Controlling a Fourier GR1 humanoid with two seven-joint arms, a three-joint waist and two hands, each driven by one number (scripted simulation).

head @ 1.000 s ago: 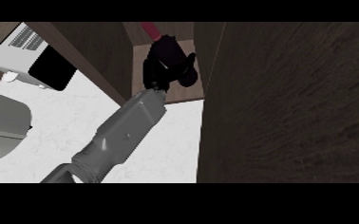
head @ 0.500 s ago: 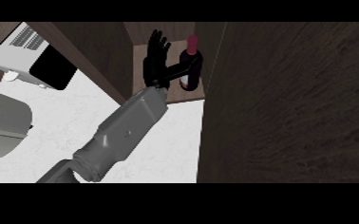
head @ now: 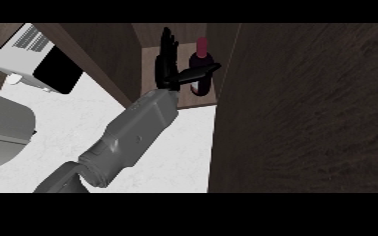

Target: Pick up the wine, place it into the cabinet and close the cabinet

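The wine bottle (head: pixel 201 67) stands upright on the cabinet shelf (head: pixel 193 101), near its front edge, long axis vertical, red-capped neck pointing up. The left hand (head: pixel 168 65) is spread, fingers straight beside the bottle, thumb lying across its body without curling round it.

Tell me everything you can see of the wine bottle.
The wine bottle is dark, with a red capped neck. It stands upright on the wooden shelf inside the open cabinet, close to the dark door panel on its right. An open black hand is beside it on the left, its thumb lying across the bottle's body.
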